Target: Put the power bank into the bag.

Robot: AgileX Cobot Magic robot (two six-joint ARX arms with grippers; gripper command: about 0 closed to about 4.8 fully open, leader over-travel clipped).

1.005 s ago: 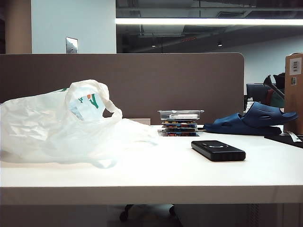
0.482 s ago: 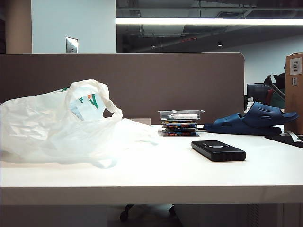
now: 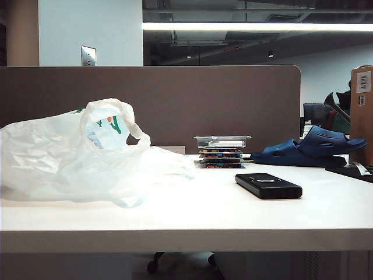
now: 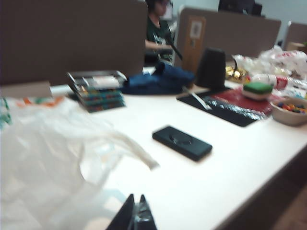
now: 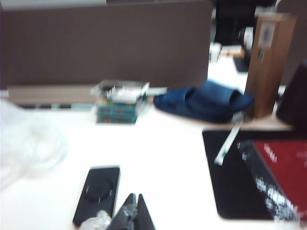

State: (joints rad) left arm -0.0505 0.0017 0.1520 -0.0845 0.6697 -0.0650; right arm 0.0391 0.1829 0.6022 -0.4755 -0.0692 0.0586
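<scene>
The power bank (image 3: 268, 185) is a flat black slab lying on the white table (image 3: 192, 216), right of centre; it also shows in the left wrist view (image 4: 182, 142) and the right wrist view (image 5: 97, 194). The bag (image 3: 81, 154), crinkled translucent white plastic with a green and orange logo, lies slumped on the left; part of it fills the left wrist view (image 4: 53, 163). Neither arm shows in the exterior view. My left gripper (image 4: 136, 197) is shut and empty, hovering over the table beside the bag's edge. My right gripper (image 5: 134, 196) is shut and empty, well above the table.
A stack of clear-lidded boxes (image 3: 221, 151) stands at the back centre. Blue slippers (image 3: 309, 150) lie at the back right. A black mat (image 5: 249, 177) with a red item, a bowl (image 4: 289, 110) and a brown partition wall (image 3: 151, 105) bound the right and rear.
Nothing in the exterior view has moved; the bag and the power bank lie where they were.
</scene>
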